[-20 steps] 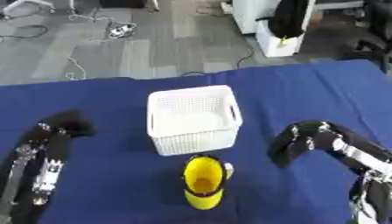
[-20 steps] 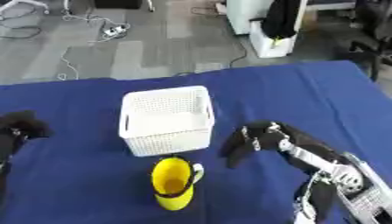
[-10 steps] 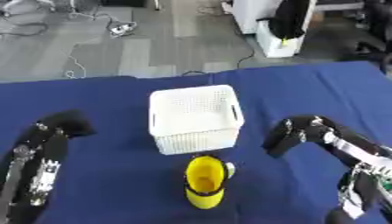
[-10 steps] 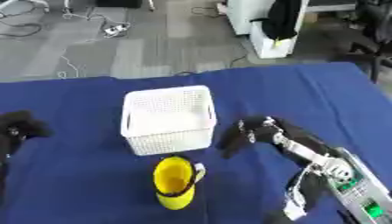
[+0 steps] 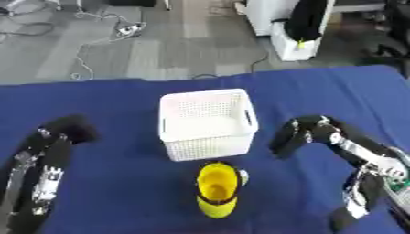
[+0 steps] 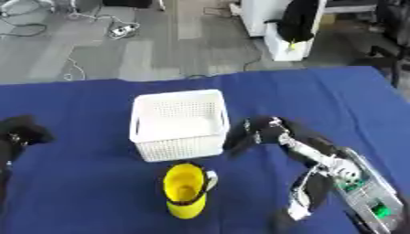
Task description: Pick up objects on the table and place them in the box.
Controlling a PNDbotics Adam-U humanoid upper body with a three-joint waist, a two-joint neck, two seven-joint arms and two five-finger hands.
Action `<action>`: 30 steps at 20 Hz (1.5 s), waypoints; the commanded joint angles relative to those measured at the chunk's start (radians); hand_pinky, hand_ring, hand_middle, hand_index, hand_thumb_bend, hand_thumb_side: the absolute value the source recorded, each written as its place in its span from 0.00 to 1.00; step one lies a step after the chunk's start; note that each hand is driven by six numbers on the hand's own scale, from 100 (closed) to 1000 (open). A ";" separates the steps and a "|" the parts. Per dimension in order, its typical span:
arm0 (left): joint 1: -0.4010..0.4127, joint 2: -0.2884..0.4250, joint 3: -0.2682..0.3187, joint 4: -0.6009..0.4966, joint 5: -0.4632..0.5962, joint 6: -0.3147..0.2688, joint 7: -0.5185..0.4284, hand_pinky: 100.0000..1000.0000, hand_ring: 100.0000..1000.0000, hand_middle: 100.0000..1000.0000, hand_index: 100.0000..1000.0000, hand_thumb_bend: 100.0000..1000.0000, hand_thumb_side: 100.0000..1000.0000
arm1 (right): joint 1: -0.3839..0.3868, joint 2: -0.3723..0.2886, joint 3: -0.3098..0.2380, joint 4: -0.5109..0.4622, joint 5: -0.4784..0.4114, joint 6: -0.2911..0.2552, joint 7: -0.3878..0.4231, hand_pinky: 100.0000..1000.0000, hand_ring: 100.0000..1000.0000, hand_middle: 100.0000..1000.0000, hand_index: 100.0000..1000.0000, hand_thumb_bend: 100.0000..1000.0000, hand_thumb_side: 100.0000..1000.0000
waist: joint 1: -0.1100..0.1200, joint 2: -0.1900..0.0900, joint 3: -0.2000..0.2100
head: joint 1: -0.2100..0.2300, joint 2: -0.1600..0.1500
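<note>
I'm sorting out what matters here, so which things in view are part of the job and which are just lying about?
Part of the job:
yellow cup, standing on the blue table
white basket
right robot hand
left robot hand

Just lying about:
cables on the floor
white cabinet with black cloth

Right robot hand [image 5: 290, 136] fingers sideways, empty; left robot hand [image 5: 70, 128] at left, blurred.

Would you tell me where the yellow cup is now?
The yellow cup stands on the blue table, centre, just in front of the white basket.
</note>
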 commanded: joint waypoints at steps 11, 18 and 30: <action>-0.026 0.004 -0.008 -0.021 0.008 -0.004 0.000 0.66 0.61 0.58 0.79 0.10 0.81 | -0.068 -0.004 0.014 0.084 0.074 -0.218 0.127 0.48 0.57 0.64 0.66 0.80 0.69 | 0.006 0.000 0.021 | 0.003 -0.028; -0.036 0.004 -0.013 -0.021 0.010 -0.006 -0.005 0.66 0.61 0.58 0.79 0.10 0.82 | -0.093 -0.004 0.014 0.108 0.138 -0.271 0.096 0.50 0.58 0.63 0.63 0.85 0.60 | 0.009 0.013 0.035 | 0.000 -0.034; -0.037 0.001 -0.013 -0.021 0.012 -0.007 -0.007 0.66 0.61 0.58 0.79 0.10 0.82 | -0.121 -0.014 0.048 0.094 0.351 -0.279 -0.051 0.59 0.63 0.63 0.58 0.84 0.60 | 0.016 0.019 0.040 | 0.004 -0.029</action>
